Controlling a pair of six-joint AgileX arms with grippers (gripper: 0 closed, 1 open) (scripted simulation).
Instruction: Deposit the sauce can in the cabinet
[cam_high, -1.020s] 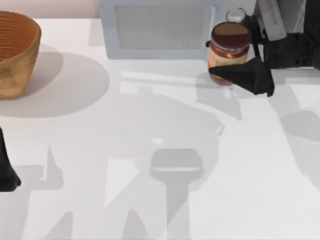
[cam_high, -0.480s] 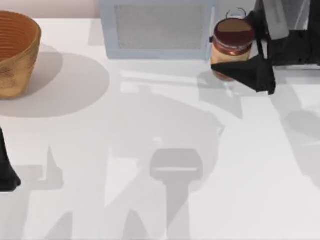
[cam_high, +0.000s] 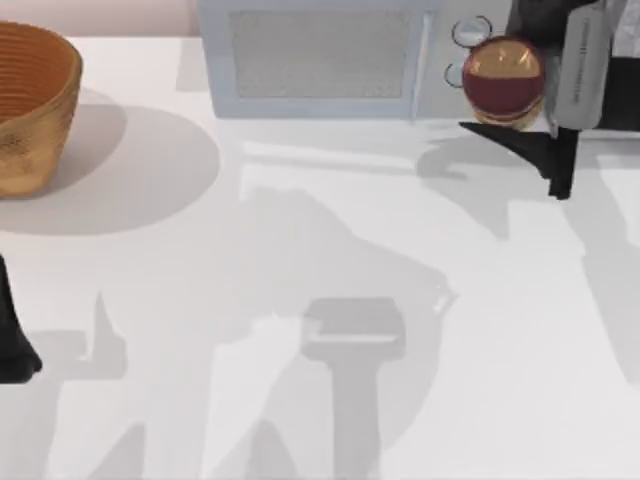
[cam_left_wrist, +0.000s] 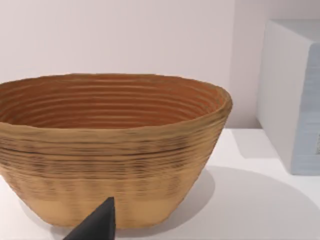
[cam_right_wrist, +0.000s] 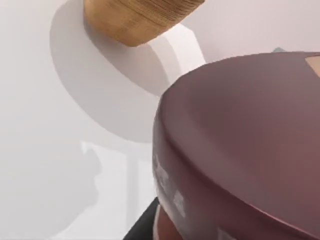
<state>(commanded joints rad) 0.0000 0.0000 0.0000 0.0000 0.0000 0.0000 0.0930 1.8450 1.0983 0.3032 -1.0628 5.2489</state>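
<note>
- The right claw (cam_high: 520, 100) is pinching the sauce can (cam_high: 503, 78), which hangs clear of the surface (cam_high: 330, 250) at the top view's far right, in front of the microwave (cam_high: 320, 60) just beside its two round knobs.
- In the right wrist view the can's maroon lid (cam_right_wrist: 240, 145) sits very close to the camera, so the hold looks to be low on the body; I judge it firm enough to carry, but any sudden swing could tip the can.
- The cabinet cannot be made out from here, so the safe course is to keep the can upright and raised, clear of the microwave's front edge, until the opening comes into sight.
- Move slowly and level, and let go only once the can's base rests on the cabinet floor.
- The left claw (cam_high: 15, 345) is parked at the left edge of the surface, near the woven basket (cam_high: 30, 105); whether its fingers are spread I cannot tell.
</note>
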